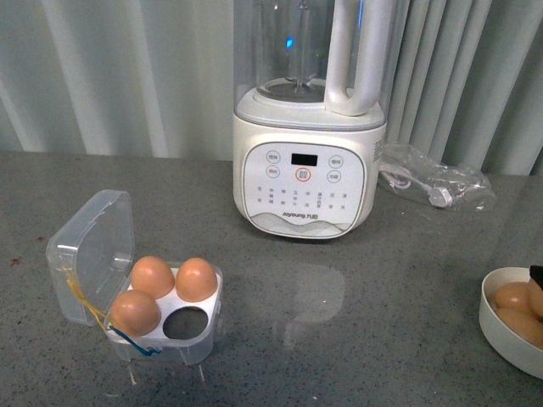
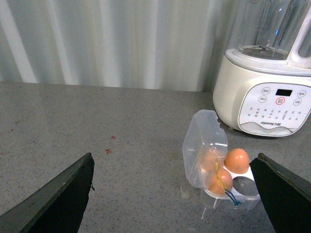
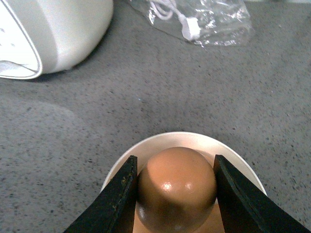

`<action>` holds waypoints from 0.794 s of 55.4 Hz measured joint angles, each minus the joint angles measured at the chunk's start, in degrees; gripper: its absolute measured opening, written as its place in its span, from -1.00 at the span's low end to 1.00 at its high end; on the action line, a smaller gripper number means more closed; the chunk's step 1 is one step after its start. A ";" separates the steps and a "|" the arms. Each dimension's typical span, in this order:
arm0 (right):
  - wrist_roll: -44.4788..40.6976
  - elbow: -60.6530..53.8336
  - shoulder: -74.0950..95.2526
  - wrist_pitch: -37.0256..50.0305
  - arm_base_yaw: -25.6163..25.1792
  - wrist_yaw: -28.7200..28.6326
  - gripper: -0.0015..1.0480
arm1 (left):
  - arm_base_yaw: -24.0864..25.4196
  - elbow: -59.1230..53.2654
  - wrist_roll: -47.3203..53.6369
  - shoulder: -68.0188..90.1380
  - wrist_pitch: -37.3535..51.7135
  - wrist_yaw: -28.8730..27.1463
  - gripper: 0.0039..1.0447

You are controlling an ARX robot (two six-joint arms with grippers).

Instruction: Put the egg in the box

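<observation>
Right wrist view: the right gripper (image 3: 175,167) has its two dark jaws clamped on the sides of an orange-brown egg (image 3: 177,187), low in the centre of the frame. The egg sits inside the outline of a round white bowl (image 3: 238,158); whether it is lifted clear of the bowl cannot be told. Front view: the bowl (image 1: 501,326) is cut off by the lower right edge of the frame, with more eggs (image 1: 516,298) inside it. The box (image 1: 195,341) stands at lower left on a grey speckled counter (image 1: 382,297), well apart from the bowl, with its clear lid (image 1: 89,242) hinged open and standing up on the left. Three eggs (image 1: 153,275) fill three of its cells. The front right cell (image 1: 188,322) is empty. A white blender (image 1: 307,170) stands at centre back, before a pale curtain (image 1: 110,76). A clear bag (image 1: 437,182) holding a white cable lies just right of the blender. Left wrist view: the left gripper (image 2: 173,160) has its jaws spread wide with nothing between them, above the counter, and the box (image 2: 206,145) shows just inside the right-hand jaw.
</observation>
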 joint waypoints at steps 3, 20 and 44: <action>-0.33 0.04 -1.75 -1.33 0.20 -1.97 -0.25 | 0.00 0.02 0.00 0.00 0.00 0.00 0.87; -4.94 4.70 -4.79 -10.08 4.00 -17.03 -0.25 | 0.00 0.00 0.00 0.00 0.00 0.02 0.87; -6.25 12.41 0.83 -12.79 15.74 -21.86 -0.25 | 0.00 0.00 0.00 0.00 0.00 0.00 0.87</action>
